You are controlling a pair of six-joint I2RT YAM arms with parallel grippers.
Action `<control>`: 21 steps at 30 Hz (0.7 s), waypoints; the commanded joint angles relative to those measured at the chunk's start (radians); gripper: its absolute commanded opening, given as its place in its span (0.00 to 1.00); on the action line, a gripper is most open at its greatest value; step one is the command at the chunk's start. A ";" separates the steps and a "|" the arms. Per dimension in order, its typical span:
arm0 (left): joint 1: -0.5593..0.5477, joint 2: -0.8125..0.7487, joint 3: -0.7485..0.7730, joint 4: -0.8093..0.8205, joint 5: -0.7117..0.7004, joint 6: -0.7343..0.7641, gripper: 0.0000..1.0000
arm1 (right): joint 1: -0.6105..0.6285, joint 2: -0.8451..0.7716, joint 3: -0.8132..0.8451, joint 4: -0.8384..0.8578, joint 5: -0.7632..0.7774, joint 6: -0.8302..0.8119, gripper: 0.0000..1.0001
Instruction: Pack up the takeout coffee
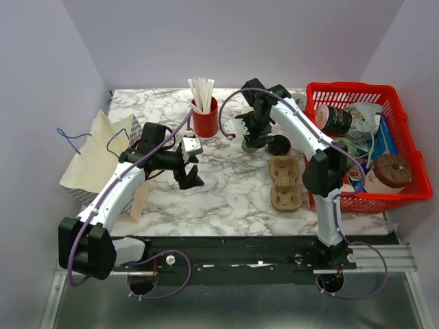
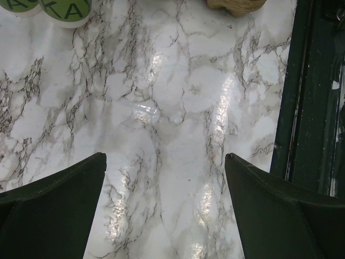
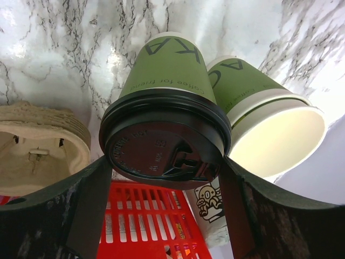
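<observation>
The takeout coffee (image 3: pixel 170 70) is a paper cup with a green band and a black lid (image 3: pixel 161 143) pressed on top. My right gripper (image 3: pixel 164 162) is shut on it, both fingers touching the lid's rim. A second green-banded cup (image 3: pixel 269 113) leans beside it, open with no lid. From above, the right gripper (image 1: pixel 251 133) hangs at the table's back middle over the cups (image 1: pixel 250 146). My left gripper (image 1: pixel 191 173) hovers open over bare marble, nothing between its fingers (image 2: pixel 54 199); both cups' bases (image 2: pixel 67 11) show at that view's top left.
A brown pulp cup tray (image 1: pixel 284 182) lies right of centre. A red basket (image 1: pixel 405 130) full of packaging stands at the right edge. A red cup of white straws (image 1: pixel 204 118) stands at the back. A paper bag (image 1: pixel 89 157) lies at the left. The round black thing (image 1: pixel 279 144) is the held cup's lid.
</observation>
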 commanded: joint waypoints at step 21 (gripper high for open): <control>0.001 -0.005 -0.015 0.025 0.001 -0.011 0.99 | -0.002 0.063 0.020 -0.186 0.017 -0.005 0.80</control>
